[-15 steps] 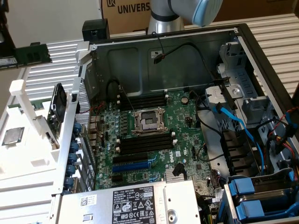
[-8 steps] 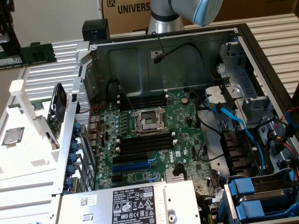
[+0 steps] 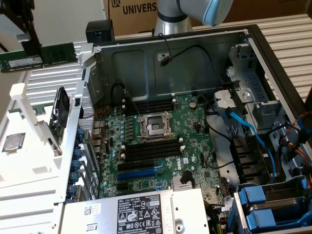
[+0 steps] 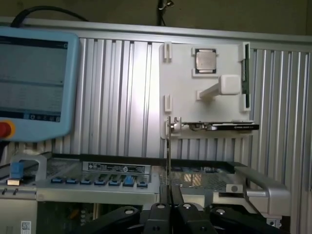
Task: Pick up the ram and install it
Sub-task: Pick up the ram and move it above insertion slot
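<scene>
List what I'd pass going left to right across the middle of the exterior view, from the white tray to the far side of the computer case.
processor chip → black card standing on edge → processor socket → blue cable

The computer case lay open with the motherboard on its floor, and the processor socket sat between two banks of memory slots. At the exterior view's left of the case stood the white holder, with a processor chip and a card on it. The ram hung above the holder, clamped in the gripper
</scene>
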Motion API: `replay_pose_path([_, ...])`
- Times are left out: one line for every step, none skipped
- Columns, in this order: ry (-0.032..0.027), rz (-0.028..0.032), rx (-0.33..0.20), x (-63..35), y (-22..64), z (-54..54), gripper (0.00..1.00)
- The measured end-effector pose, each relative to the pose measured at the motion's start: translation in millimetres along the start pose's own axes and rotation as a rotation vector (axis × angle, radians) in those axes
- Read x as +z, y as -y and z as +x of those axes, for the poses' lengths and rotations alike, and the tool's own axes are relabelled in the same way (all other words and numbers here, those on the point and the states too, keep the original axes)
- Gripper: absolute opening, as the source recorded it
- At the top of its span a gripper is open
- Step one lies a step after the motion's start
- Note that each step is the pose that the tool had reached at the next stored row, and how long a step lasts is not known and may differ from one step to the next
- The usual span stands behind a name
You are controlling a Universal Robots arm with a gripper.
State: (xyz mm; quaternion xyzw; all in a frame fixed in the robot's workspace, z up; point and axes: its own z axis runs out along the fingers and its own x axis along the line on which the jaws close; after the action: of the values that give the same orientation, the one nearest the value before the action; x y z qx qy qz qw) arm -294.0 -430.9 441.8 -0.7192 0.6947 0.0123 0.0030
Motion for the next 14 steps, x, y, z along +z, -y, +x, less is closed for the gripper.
replay_pose_path([0.0001, 0.0001, 0.0, 0.0, 4.5, 0.2, 0.12])
replay_pose_path([0.0, 0.0001, 0.0, -0.1, 8.7, 0.3, 0.12])
replay_pose_path([0.0, 0.0, 0.0, -0.2, 13.4, 0.5, 0.12])
replay_pose_path([0.0, 0.0001, 0.0, -0.2, 18.0, 0.7, 0.12])
replay_pose_path([0.0, 0.0001, 0.0, -0.2, 22.5, 0.8, 0.12])
replay_pose_path([0.0001, 0.0, 0.0, -0.3, 27.0, 0.9, 0.12])
replay_pose_path([0.0001, 0.0001, 0.0, -0.4, 31.5, 1.1, 0.12])
replay_pose_path([0.0001, 0.0001, 0.0, -0.5, 40.8, 1.4, 0.12])
replay_pose_path([0.0002, 0.0001, 0.0, -0.6, 45.4, 1.6, 0.12])
replay_pose_path([0.0002, 0.0001, 0.0, -0.6, 50.0, 1.8, 0.12])
replay_pose_path([0.0003, 0.0001, 0.0, -0.7, 54.5, 1.9, 0.12])
replay_pose_path([0.0004, 0.0001, 0.0, -0.8, 59.0, 2.1, 0.12])
replay_pose_path([0.0005, 0.0001, 0.0, -0.8, 63.5, 2.2, 0.12])
replay_pose_path([0.0007, 0.0001, 0.0, -0.9, 67.9, 2.4, 0.12])
